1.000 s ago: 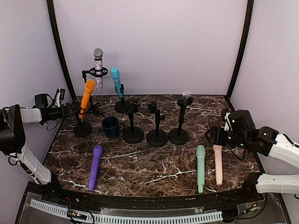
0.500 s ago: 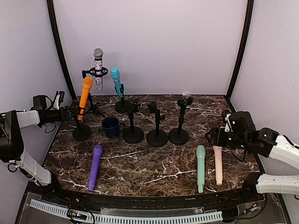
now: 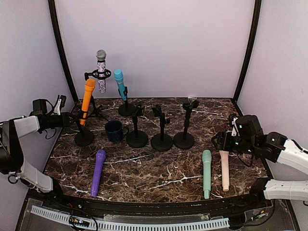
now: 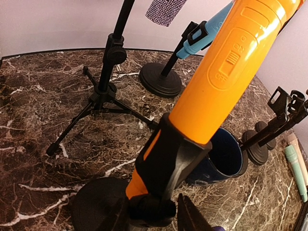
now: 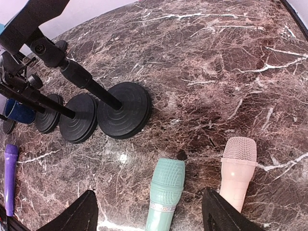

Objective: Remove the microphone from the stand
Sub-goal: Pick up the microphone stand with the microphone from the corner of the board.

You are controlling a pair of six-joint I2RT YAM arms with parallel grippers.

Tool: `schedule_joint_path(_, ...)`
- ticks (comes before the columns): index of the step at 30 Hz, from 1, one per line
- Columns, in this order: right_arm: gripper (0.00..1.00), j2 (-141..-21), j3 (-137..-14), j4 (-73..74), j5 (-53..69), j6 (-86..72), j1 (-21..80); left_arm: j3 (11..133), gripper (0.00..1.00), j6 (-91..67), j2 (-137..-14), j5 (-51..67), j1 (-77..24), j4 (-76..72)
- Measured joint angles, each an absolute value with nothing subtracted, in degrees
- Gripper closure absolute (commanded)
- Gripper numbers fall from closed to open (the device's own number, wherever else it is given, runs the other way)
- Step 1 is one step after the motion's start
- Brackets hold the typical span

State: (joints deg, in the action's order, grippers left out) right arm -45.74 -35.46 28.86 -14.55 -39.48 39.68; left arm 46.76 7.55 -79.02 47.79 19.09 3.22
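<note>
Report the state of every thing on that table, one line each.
Orange microphone, tilted, clipped in its stand.
Blue microphone, tilted, clipped in its own stand.
Glitter microphone, upright in tripod holder.
Purple microphone, lying flat.
Green microphone, lying flat.
Pink microphone, lying flat.
Cup, upright.
Three front stands, upright, empty.
Left claw, beside the orange microphone, grip unclear.
Right claw, open, holding nothing.

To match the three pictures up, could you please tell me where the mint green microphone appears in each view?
Top external: the mint green microphone lies on the table at lower right, just left of the pink microphone.
Left wrist: at the far right edge, partly cut off.
Right wrist: bottom centre, with its ribbed head uppermost.
Shared landmark: the blue mug.
</note>
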Motion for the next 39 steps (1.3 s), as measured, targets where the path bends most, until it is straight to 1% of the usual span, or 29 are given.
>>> schedule_joint_path(5, 0.25, -45.67, -35.31, 28.97, -14.55, -39.51, 39.68, 46.76, 0.71, 8.67, -78.56, 46.48, 18.61, 3.51)
schedule_joint_path(11, 0.25, -44.86, -35.16, 29.21, -14.57, -39.59, 39.68, 46.65, 0.62, 10.13, -77.62, 43.79, 16.36, 3.95)
schedule_joint_path(15, 0.25, -44.23, -34.63, 29.39, -14.57, -39.72, 39.68, 46.63, 0.60, 10.61, -77.54, 42.15, 15.68, 4.08)
schedule_joint_path(19, 0.25, -44.21, -34.46, 29.74, -14.57, -39.75, 39.68, 46.63, 0.60, 11.03, -77.54, 40.69, 15.07, 4.45)
schedule_joint_path(21, 0.25, -44.18, -34.46, 29.76, -14.59, -39.77, 39.68, 46.63, 0.62, 11.31, -77.54, 40.05, 14.87, 4.43)
schedule_joint_path(29, 0.25, -44.18, -34.46, 29.76, -14.57, -39.97, 39.68, 46.46, 0.79, 13.19, -77.03, 38.11, 14.44, 3.92)
schedule_joint_path(30, 0.25, -44.18, -34.46, 29.76, -14.59, -39.97, 39.68, 46.11, 0.82, 13.85, -76.53, 37.41, 14.37, 3.40)
schedule_joint_path(33, 0.25, -44.18, -34.41, 29.76, -14.57, -39.99, 39.68, 44.84, 0.86, 13.80, -74.28, 36.36, 14.24, 3.36)
schedule_joint_path(36, 0.25, -44.01, -34.17, 29.89, -14.59, -40.07, 39.68, 43.38, 0.93, 13.89, -72.34, 35.66, 13.72, 3.60)
schedule_joint_path(37, 0.25, -43.90, -34.15, 29.91, -14.59, -40.14, 39.68, 43.18, 0.97, 13.89, -71.94, 35.40, 13.52, 3.81)
schedule_joint_path(39, 0.25, -43.70, -34.15, 30.04, -14.61, -40.16, 39.68, 43.03, 1.00, 13.89, -71.24, 34.70, 13.10, 4.43)
